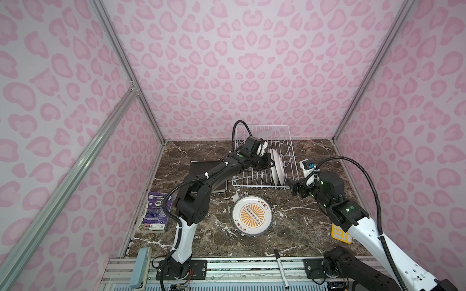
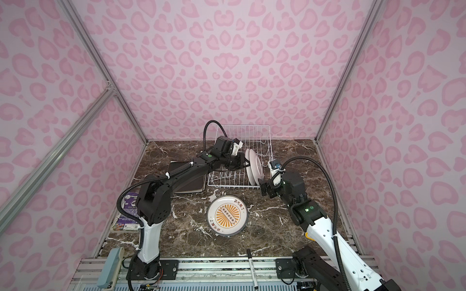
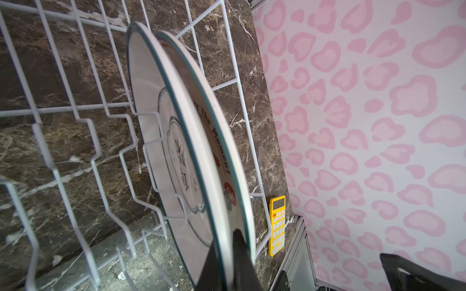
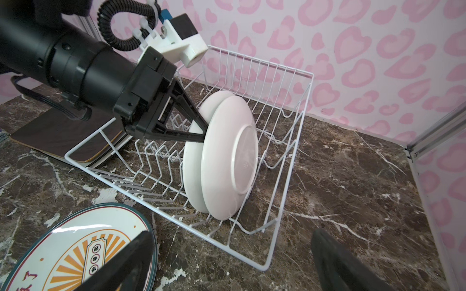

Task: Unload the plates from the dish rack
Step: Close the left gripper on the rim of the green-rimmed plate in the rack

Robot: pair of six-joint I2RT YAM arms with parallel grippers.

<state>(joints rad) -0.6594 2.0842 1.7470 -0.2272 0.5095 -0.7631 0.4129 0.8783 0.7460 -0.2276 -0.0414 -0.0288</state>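
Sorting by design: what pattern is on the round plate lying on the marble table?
The round white plate bears an orange sunburst; clearest in a top view.

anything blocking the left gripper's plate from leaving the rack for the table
Nothing visible above. The two upright plates lean together in the dish rack, and the sunburst plate lies on the table just in front.

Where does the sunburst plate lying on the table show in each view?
Both top views: sunburst plate at centre, in front of the dish rack.
Left wrist: not in it.
Right wrist: cropped at the frame edge, beside the rack.
Shared landmark: the dish rack.
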